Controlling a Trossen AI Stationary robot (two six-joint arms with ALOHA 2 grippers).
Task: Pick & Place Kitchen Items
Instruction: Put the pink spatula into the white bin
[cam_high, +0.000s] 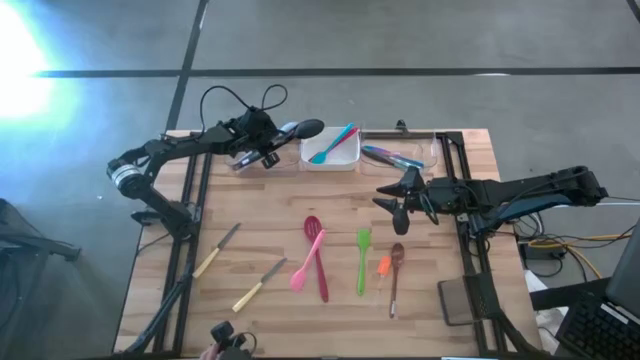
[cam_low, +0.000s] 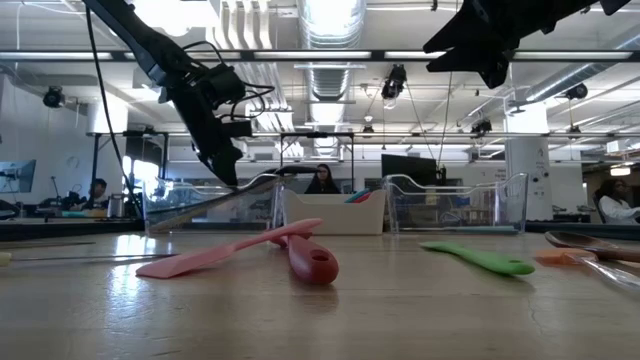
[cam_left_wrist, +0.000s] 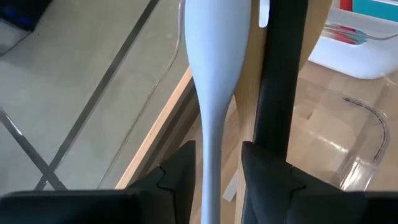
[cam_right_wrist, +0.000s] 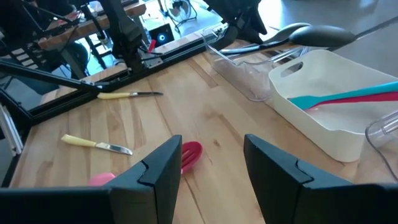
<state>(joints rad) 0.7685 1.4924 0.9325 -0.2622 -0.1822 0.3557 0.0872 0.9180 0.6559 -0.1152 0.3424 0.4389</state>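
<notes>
My left gripper (cam_high: 262, 152) is at the table's far edge, opening beside a black ladle (cam_high: 305, 129). The ladle slants over a clear tray (cam_right_wrist: 249, 78), with its bowl (cam_right_wrist: 314, 34) toward the white tray (cam_high: 345, 162). The white tray holds a teal spatula (cam_high: 328, 147) and a pink spatula (cam_high: 346, 132). My right gripper (cam_high: 395, 205) hovers open and empty above the table's right half. On the table lie a red spoon (cam_high: 318, 255), a pink spatula (cam_high: 308, 264), a green spatula (cam_high: 362, 260), a wooden spoon (cam_high: 396, 275) and two knives (cam_high: 215, 250), (cam_high: 258, 283). My left gripper has a pale blue utensil's handle (cam_left_wrist: 209, 163) between its two parted fingers, partway along it. The fingers point along the handle toward the bowl. In the low view the ladle (cam_low: 230, 200) is tilted, bowl end higher and free handle end (cam_low: 160, 227) lower. Whether that end touches the clear tray, I cannot tell.
A second clear tray (cam_high: 420, 150) with bluish utensils stands right of the white tray. A small orange piece (cam_high: 384, 266) lies by the wooden spoon. Black rails (cam_high: 190, 200) run along both table sides. People sit in the room beyond the table.
</notes>
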